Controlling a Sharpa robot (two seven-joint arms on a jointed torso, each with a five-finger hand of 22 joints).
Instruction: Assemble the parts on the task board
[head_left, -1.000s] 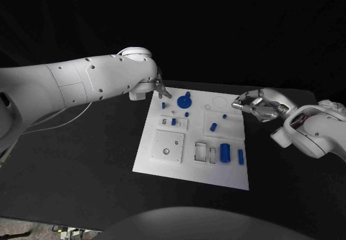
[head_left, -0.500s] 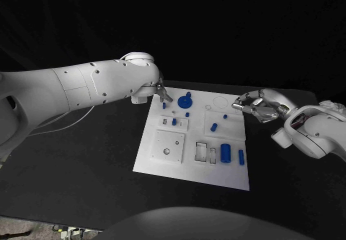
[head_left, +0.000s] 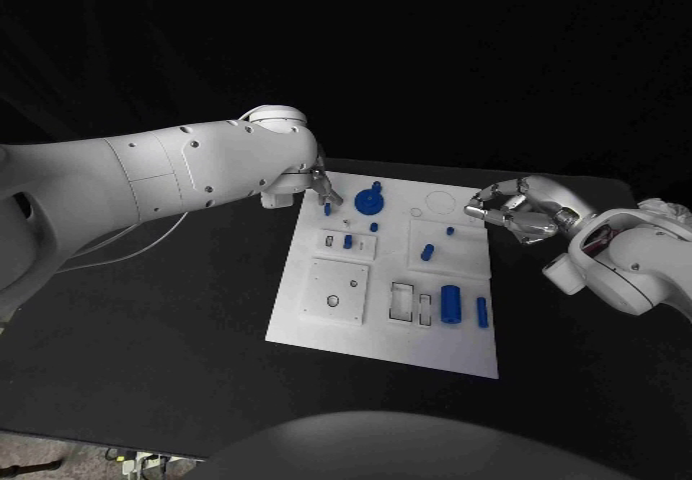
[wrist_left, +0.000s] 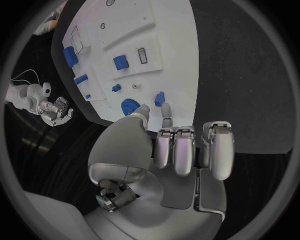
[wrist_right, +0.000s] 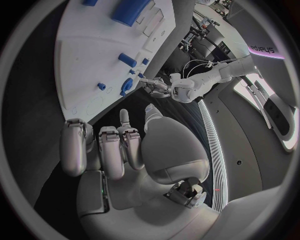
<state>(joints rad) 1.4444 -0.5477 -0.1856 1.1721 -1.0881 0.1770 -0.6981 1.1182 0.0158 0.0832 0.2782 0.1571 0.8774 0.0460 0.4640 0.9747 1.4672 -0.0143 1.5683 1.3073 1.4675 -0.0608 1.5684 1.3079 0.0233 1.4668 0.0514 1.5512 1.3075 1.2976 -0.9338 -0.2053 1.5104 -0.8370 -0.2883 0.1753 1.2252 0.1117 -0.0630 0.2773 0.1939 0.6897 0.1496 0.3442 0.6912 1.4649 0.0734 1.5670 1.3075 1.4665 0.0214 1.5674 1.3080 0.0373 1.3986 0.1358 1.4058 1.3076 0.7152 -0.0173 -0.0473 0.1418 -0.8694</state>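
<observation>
Small blue peg (head_left: 327, 210) stands near the task board (head_left: 378, 344) far-left corner. Left robot hand (head_left: 316, 183) hovers over it, holding nothing visible; right robot hand (head_left: 512, 211) curled, empty. Peg likely light, rigid, slick: pinch its sides.

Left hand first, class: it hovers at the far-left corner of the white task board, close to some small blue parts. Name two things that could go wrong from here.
1. The left hand, fingers apart and holding nothing, is close to a small blue peg and the round blue gear-like part; a careless reach could knock either.
2. The left arm hides part of the white task board in the head view, so aiming may be harder.
</observation>
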